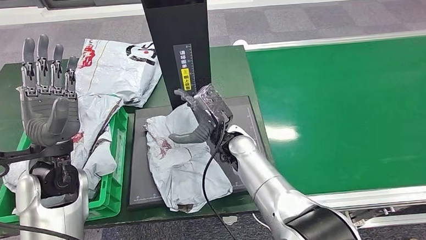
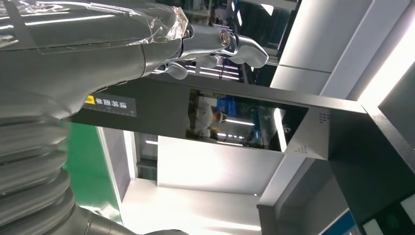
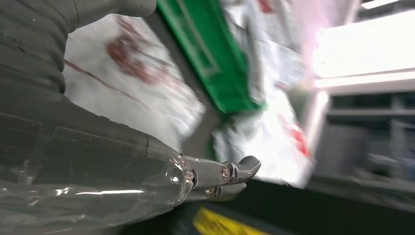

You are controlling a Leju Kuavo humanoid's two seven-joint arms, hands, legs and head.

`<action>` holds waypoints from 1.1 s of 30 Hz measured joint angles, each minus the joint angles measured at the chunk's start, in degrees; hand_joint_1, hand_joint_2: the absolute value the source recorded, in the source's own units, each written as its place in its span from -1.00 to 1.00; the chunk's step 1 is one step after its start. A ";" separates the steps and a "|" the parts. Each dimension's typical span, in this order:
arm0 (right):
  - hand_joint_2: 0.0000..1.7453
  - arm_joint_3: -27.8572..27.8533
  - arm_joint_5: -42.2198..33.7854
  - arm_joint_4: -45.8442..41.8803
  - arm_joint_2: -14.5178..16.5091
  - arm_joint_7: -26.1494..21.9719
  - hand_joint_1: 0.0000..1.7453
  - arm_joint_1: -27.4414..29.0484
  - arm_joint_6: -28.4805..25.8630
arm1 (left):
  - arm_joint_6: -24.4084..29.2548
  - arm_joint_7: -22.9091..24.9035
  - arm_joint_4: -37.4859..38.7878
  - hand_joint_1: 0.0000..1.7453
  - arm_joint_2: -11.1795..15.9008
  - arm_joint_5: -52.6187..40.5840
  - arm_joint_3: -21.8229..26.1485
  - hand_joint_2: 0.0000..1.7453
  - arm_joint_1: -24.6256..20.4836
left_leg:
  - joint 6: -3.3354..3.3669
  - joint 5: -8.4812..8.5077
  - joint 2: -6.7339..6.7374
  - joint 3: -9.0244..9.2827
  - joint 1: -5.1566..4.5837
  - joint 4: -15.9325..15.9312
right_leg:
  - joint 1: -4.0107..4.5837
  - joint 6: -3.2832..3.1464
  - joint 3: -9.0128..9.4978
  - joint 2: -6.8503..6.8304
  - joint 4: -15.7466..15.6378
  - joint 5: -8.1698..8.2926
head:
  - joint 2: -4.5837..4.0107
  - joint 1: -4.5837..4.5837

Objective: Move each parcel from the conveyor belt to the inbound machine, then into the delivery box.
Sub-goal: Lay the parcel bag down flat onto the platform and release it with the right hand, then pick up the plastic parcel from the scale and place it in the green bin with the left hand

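Observation:
A crumpled white-grey parcel (image 1: 182, 160) with red marks lies on the black plate (image 1: 243, 110) of the inbound machine. My right hand (image 1: 206, 114) hovers over the parcel's far edge beside the machine's black post (image 1: 176, 34), thumb out and fingers together, holding nothing. In the right wrist view the same parcel (image 3: 122, 73) lies under the extended fingers (image 3: 235, 174). My left hand (image 1: 49, 98) is raised above the green delivery box (image 1: 117, 174), fingers straight up and spread, empty. The box holds several white parcels (image 1: 98, 129).
A larger white parcel (image 1: 120, 64) lies on the dark green table behind the box. The bare green conveyor belt (image 1: 353, 112) runs on the right. The left wrist view looks up at the machine's screen arm (image 2: 244, 122).

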 joint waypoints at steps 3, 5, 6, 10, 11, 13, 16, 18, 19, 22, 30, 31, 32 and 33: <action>1.00 1.78 1.08 -10.20 -1.10 1.35 -1.00 3.22 -4.05 | 0.43 -0.21 -0.29 -1.00 0.22 -1.29 0.02 1.00 1.06 | 0.00 0.00 0.00 -0.01 0.00 0.00 | 0.00 0.00 -0.01 0.00 0.00 0.00 | 0.00 0.01; 1.00 2.71 2.65 -17.87 -1.89 1.78 -1.00 6.03 -8.28 | 0.91 -0.26 -0.67 -1.00 0.55 -2.97 0.04 1.00 1.71 | 0.00 -0.01 -0.02 -0.03 0.00 0.00 | 0.00 0.00 -0.03 -0.01 -0.01 -0.01 | 0.00 0.01; 1.00 3.02 3.50 -21.73 -2.29 1.79 -1.00 7.58 -10.53 | 1.16 -0.27 -0.87 -1.00 0.76 -4.04 0.04 1.00 2.05 | 0.00 -0.01 -0.03 -0.04 0.00 0.00 | 0.00 0.00 -0.03 -0.03 -0.01 -0.02 | 0.00 0.01; 1.00 4.01 5.18 -34.71 -3.88 2.03 -1.00 12.90 -15.41 | 1.55 -0.27 -1.43 -1.00 1.64 -6.68 0.04 1.00 3.19 | -0.02 -0.04 -0.02 -0.08 0.00 -0.01 | 0.00 -0.01 -0.06 -0.03 -0.01 -0.03 | 0.00 0.01; 1.00 4.23 5.30 -36.84 -4.18 2.11 -1.00 13.73 -15.55 | 1.56 -0.27 -1.51 -1.00 1.78 -6.83 0.04 1.00 3.32 | -0.03 -0.04 0.00 -0.08 0.00 -0.01 | -0.01 -0.01 -0.07 -0.02 -0.01 -0.03 | 0.00 0.01; 1.00 4.65 5.37 -40.10 -4.61 2.15 -1.00 15.00 -15.62 | 1.57 -0.27 -1.65 -1.00 1.94 -6.97 0.04 1.00 3.43 | -0.04 -0.05 0.02 -0.07 0.00 -0.01 | 0.00 -0.01 -0.07 -0.01 -0.01 -0.02 | 0.00 0.01; 1.00 5.09 5.68 -43.07 -5.04 1.73 -1.00 16.17 -16.37 | 1.60 -0.27 -1.73 -1.00 2.04 -7.44 0.04 1.00 3.48 | -0.04 -0.03 -0.01 -0.07 0.00 -0.01 | 0.00 -0.01 -0.07 -0.02 -0.01 -0.02 | 0.00 0.00; 1.00 5.14 6.47 -45.36 -5.25 0.46 -1.00 17.35 -19.13 | 1.75 -0.26 -1.73 -1.00 2.28 -9.09 0.04 1.00 3.53 | -0.05 -0.01 -0.02 -0.06 0.00 -0.01 | 0.01 -0.02 -0.06 -0.03 -0.01 -0.01 | 0.00 0.00; 1.00 5.14 6.90 -47.00 -5.40 -0.28 -1.00 18.33 -21.02 | 1.84 -0.26 -1.71 -1.00 2.52 -10.35 0.04 1.00 3.56 | -0.05 -0.01 -0.03 -0.05 0.00 -0.01 | 0.01 -0.02 -0.06 -0.03 -0.01 -0.01 | 0.00 0.00; 1.00 4.95 7.52 -53.61 -6.13 -2.10 -1.00 22.60 -26.23 | 1.92 -0.04 -1.30 -1.00 3.56 -15.94 0.04 1.00 3.60 | -0.05 -0.02 -0.03 -0.05 0.00 -0.01 | 0.01 -0.02 -0.08 -0.03 -0.01 -0.03 | 0.00 -0.01; 1.00 1.74 6.07 -67.43 -7.03 -5.57 -1.00 32.70 -32.86 | -0.28 1.76 8.18 -1.00 7.68 -46.44 -6.00 1.00 -0.30 | -0.05 -0.05 -0.01 -0.07 -0.03 0.00 | -0.01 -0.03 -0.18 -0.02 -0.06 -0.04 | 0.00 0.00; 1.00 1.32 5.90 -68.38 -7.04 -5.68 -1.00 33.56 -32.96 | -0.11 2.36 10.67 -1.00 7.78 -51.17 -7.90 1.00 -1.81 | -0.05 -0.04 -0.02 -0.08 -0.04 0.01 | -0.01 -0.03 -0.16 -0.04 -0.07 -0.03 | 0.00 0.00; 1.00 0.94 5.75 -69.17 -7.04 -5.72 -1.00 34.31 -32.92 | 0.07 3.07 13.38 -1.00 7.80 -55.67 -10.05 1.00 -3.46 | -0.04 -0.03 -0.03 -0.08 -0.04 0.01 | -0.02 -0.02 -0.14 -0.06 -0.07 -0.01 | 0.00 0.00; 1.00 0.61 5.59 -69.83 -7.04 -5.70 -1.00 34.95 -32.81 | 0.20 3.79 16.31 -1.00 7.78 -59.79 -12.33 1.00 -5.18 | -0.04 -0.02 -0.02 -0.07 -0.04 0.01 | -0.03 -0.02 -0.12 -0.05 -0.07 0.02 | 0.00 0.01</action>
